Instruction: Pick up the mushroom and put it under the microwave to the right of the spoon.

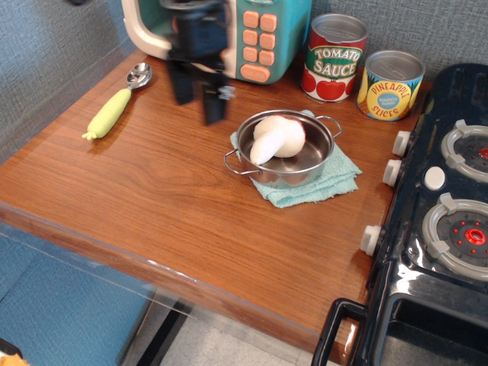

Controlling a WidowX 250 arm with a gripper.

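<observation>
Your tool (197,101) hangs above the surface (152,198), in front of the microwave (229,34). It is blurred, but its two fingers look spread apart and nothing is between them. The mushroom (276,137) lies in the small metal pot (284,149) on the teal cloth (309,183), to the right of the tool and a little nearer to the camera. Its thick stem points down-left, toward the front, so its long axis runs diagonally. The spoon (114,107) lies well apart on the left, and the free place right of it is just below the tool.
</observation>
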